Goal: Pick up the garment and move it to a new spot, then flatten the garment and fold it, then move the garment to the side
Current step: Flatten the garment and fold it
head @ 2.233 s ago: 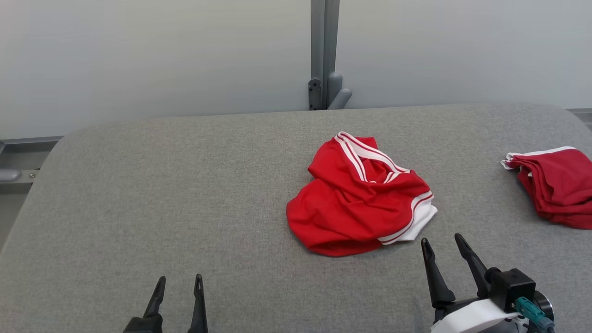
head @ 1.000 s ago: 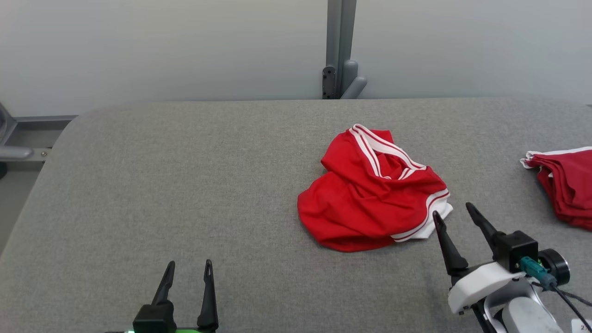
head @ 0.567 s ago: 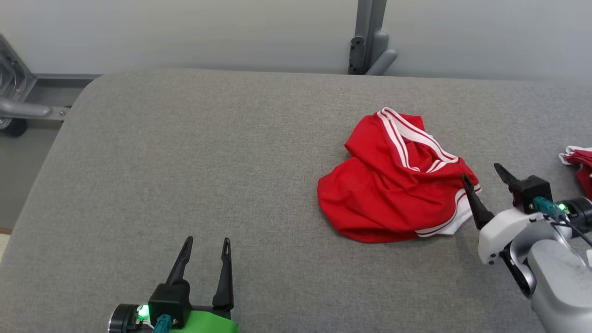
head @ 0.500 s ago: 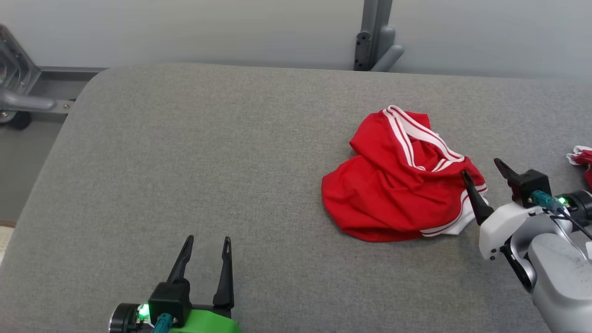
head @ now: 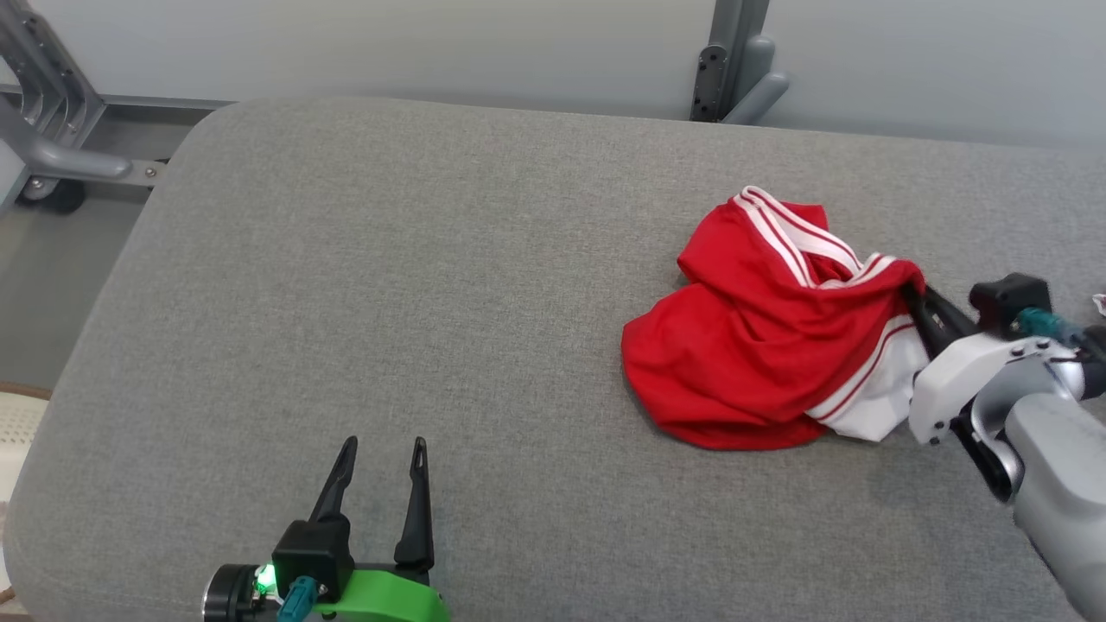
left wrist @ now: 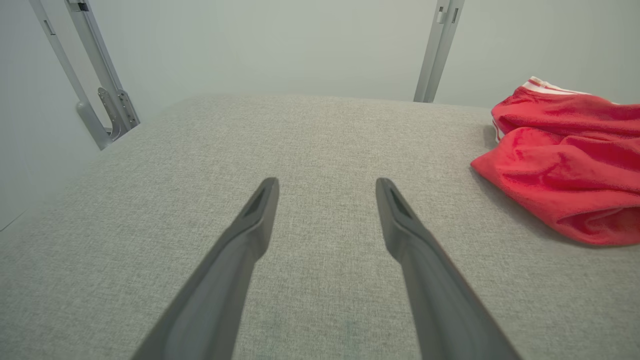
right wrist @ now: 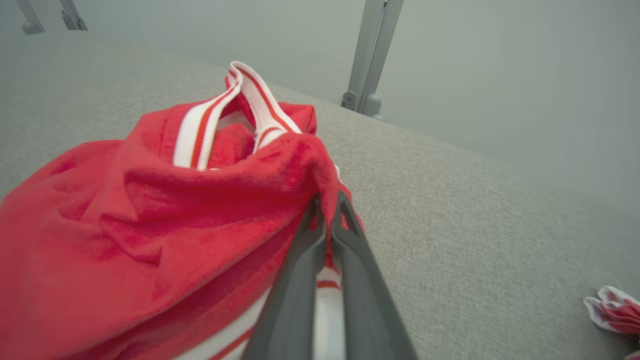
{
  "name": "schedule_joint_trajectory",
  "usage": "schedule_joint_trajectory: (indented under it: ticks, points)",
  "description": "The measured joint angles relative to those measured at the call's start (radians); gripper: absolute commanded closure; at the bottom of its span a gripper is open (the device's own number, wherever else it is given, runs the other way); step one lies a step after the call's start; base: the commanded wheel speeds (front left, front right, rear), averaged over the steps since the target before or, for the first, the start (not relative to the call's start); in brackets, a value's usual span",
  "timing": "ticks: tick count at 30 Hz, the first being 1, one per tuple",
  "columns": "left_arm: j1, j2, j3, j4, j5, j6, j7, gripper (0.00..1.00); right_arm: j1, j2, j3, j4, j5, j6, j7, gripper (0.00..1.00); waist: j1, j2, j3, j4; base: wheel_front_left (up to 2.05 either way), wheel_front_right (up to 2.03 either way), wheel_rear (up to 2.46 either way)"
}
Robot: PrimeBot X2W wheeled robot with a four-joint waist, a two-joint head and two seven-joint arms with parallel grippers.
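Observation:
The garment is a crumpled red piece with white striped bands, lying on the right half of the grey padded table. My right gripper is shut on a fold at its right edge, and that fold is pulled up a little. The right wrist view shows the red cloth pinched between the closed fingers. My left gripper stands open near the table's front edge, far left of the garment, with nothing between its fingers. The left wrist view has the garment at its right.
A bit of another red and white cloth lies at the table's far right. A grey metal post stands behind the table, and a metal frame beyond its left end. The table's left and middle are bare grey fabric.
My right gripper reached into the garment's right edge and shut on a fold, lifting it slightly. The head camera has swung, shifting the whole scene. My left gripper stayed open.

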Motion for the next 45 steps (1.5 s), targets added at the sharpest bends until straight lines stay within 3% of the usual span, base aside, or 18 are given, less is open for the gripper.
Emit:
schedule_joint_trajectory:
  ticks: [10, 17, 20, 25, 36, 41, 42, 43, 44, 45]
  points:
    - [0.015, 0.0, 0.013, -0.001, 0.002, -0.003, 0.0, 0.0, -0.108, -0.077, -0.155, -0.127, -0.028, 0.0, 0.0, 1.0, 0.0, 0.0, -0.046, -0.063, 0.0, 0.0, 0.0]
    - [0.017, 0.0, 0.004, -0.001, -0.012, -0.003, 0.0, 0.0, -0.304, -0.096, -0.258, -0.207, -0.159, 0.0, 0.0, 1.0, 0.0, 0.0, -0.089, -0.111, 0.0, 0.0, 0.0]
    - [0.017, 0.0, -0.005, -0.001, -0.02, 0.003, 0.0, 0.0, -0.342, -0.052, -0.262, -0.256, -0.215, -0.001, 0.0, 1.0, 0.0, 0.0, -0.104, -0.122, 0.0, 0.0, 0.0]
    - [0.027, 0.0, -0.016, -0.002, -0.041, 0.012, 0.0, 0.0, -0.28, 0.056, -0.157, -0.281, -0.239, 0.0, 0.001, 1.0, 0.0, 0.0, -0.117, -0.124, 0.0, 0.0, 0.0]
    - [0.033, 0.0, -0.017, 0.003, -0.051, 0.012, 0.0, 0.0, 0.024, 0.318, -0.028, -0.299, -0.155, 0.0, 0.003, 1.0, 0.0, 0.0, -0.103, -0.093, 0.0, 0.0, 0.0]
    - [0.029, 0.0, -0.016, 0.007, -0.049, 0.007, 0.0, 0.0, 0.083, 0.378, 0.076, -0.263, -0.108, 0.0, 0.002, 1.0, 0.0, 0.0, -0.097, -0.088, 0.0, 0.0, 0.0]
    - [0.028, 0.0, -0.017, 0.007, -0.049, 0.007, 0.0, 0.0, 0.091, 0.382, 0.105, -0.253, -0.095, 0.0, 0.002, 0.94, 0.0, 0.0, -0.096, -0.088, 0.0, 0.0, 0.0]
    - [0.026, 0.0, -0.019, 0.008, -0.049, 0.004, 0.0, 0.0, 0.096, 0.383, 0.135, -0.241, -0.077, 0.0, 0.002, 0.51, 0.0, 0.0, -0.095, -0.087, 0.0, 0.0, 0.0]
    - [0.025, 0.0, -0.021, 0.009, -0.049, 0.003, 0.0, 0.0, 0.1, 0.383, 0.163, -0.241, -0.052, 0.0, 0.002, 0.0, 0.0, 0.0, -0.095, -0.085, 0.0, 0.0, 0.0]
    - [0.023, 0.0, -0.025, 0.012, -0.048, 0.002, 0.0, 0.0, 0.1, 0.383, 0.219, -0.274, 0.002, -0.001, 0.002, 0.0, 0.0, 0.0, -0.094, -0.08, 0.0, 0.0, 0.0]
